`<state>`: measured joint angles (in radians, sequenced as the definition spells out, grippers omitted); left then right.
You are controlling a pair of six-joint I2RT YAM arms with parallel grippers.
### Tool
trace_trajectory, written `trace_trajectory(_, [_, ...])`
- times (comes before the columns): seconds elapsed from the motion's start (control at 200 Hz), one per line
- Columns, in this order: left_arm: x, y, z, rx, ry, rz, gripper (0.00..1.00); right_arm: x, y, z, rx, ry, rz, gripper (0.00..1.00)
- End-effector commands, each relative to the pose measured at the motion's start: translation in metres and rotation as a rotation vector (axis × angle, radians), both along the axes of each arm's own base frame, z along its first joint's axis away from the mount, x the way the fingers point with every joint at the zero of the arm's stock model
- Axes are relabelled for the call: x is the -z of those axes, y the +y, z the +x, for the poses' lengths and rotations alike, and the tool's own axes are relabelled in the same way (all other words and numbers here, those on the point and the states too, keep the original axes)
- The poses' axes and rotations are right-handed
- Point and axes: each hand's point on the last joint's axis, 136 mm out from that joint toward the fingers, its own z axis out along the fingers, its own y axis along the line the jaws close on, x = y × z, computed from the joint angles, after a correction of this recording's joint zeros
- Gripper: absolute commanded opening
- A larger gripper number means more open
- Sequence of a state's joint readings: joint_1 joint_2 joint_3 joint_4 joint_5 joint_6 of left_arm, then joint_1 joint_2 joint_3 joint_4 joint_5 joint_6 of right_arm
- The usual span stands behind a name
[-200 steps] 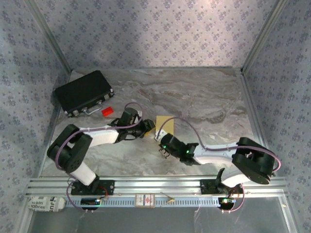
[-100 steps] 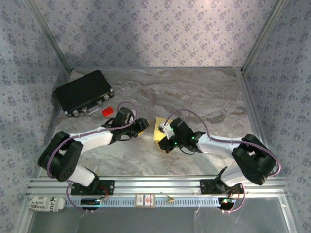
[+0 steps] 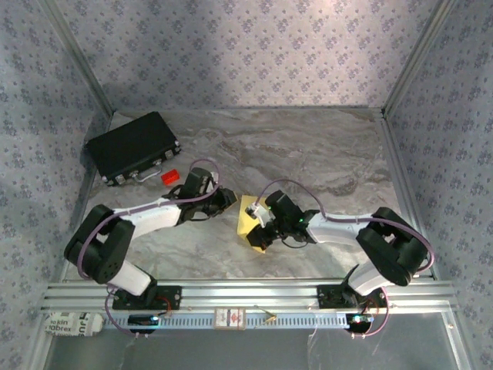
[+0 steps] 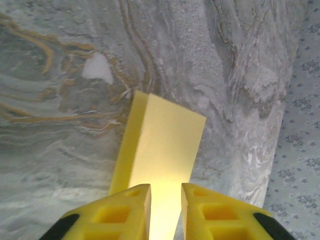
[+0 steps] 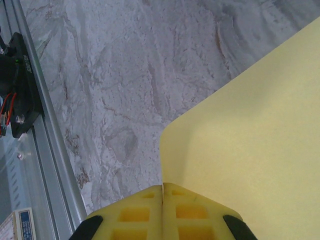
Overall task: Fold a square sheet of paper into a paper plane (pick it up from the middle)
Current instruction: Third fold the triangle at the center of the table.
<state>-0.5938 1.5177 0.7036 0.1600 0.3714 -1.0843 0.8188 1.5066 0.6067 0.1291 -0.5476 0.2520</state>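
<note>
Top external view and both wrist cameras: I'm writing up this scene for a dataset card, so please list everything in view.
square sheet of paper: 1, yellow, mid-table, between the grippers
black case: 1, black, far-left table
block: 1, red, beside the case's near edge
table: 1, grey marble
walls: 3, blue-grey patterned, around table
rail: 1, silver, near edge
small box: 1, pale, on the rail's middle
packet: 1, white printed, near-left corner
left gripper: 1, yellow fingers, nothing between them
right gripper: 1, yellow fingers, shut on the paper
</note>
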Motion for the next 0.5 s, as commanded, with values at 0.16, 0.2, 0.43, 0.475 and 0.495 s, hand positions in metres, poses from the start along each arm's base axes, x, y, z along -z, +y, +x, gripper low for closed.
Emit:
trace_trajectory(0.16, [0.001, -0.046, 0.007, 0.174, 0.017, -0.032, 0.15, 0.008, 0.001, -0.006, -0.006, 0.036, 0.004, 0.01])
trace_trajectory(0.2, [0.006, -0.049, 0.009, 0.182, 0.028, -0.025, 0.15, 0.008, 0.0, -0.005, -0.002, 0.035, 0.004, 0.01])
trace_trajectory(0.43, [0.035, -0.065, 0.005, 0.214, 0.095, -0.004, 0.12, 0.008, -0.002, -0.004, 0.007, 0.029, 0.003, 0.01])
trace_trajectory(0.475, [0.04, -0.065, 0.003, 0.217, 0.108, 0.004, 0.12, 0.008, -0.003, -0.004, 0.011, 0.028, 0.001, 0.01])
trace_trajectory(0.495, [0.044, -0.065, 0.002, 0.216, 0.116, 0.008, 0.12, 0.007, -0.003, -0.004, 0.011, 0.026, 0.003, 0.01])
